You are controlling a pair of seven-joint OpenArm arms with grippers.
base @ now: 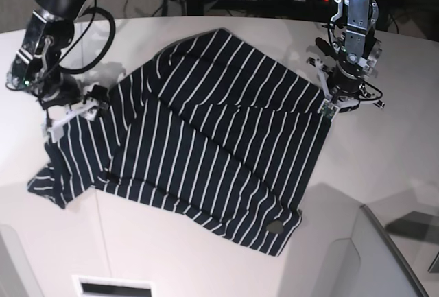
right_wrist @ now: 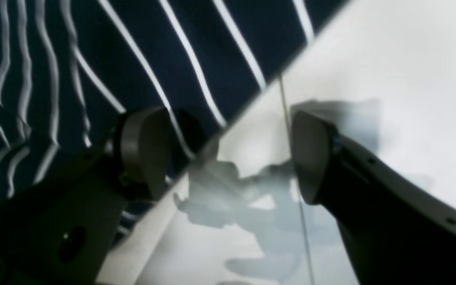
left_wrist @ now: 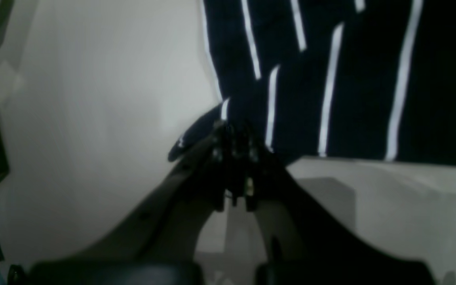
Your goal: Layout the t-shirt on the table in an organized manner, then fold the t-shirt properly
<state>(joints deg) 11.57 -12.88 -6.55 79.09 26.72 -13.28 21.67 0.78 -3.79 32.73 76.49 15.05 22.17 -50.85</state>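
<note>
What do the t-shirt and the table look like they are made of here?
t-shirt: soft knit cloth, probably cotton jersey, matte; it drapes, folds and ripples into wavy stripes. table: hard smooth board, perhaps laminate, white and slightly glossy; it shows soft shadows and one thin seam.

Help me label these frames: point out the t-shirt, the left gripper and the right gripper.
t-shirt [base: 206, 146], base view, middle of the striped body.
left gripper [left_wrist: 234, 130], left wrist view, shut tips pinching the shirt's edge.
right gripper [right_wrist: 232, 154], right wrist view, gap between the open tips.

Left end effector [left_wrist: 234, 136] tips, perhaps buried in blurred t-shirt [left_wrist: 350, 87] folds
</note>
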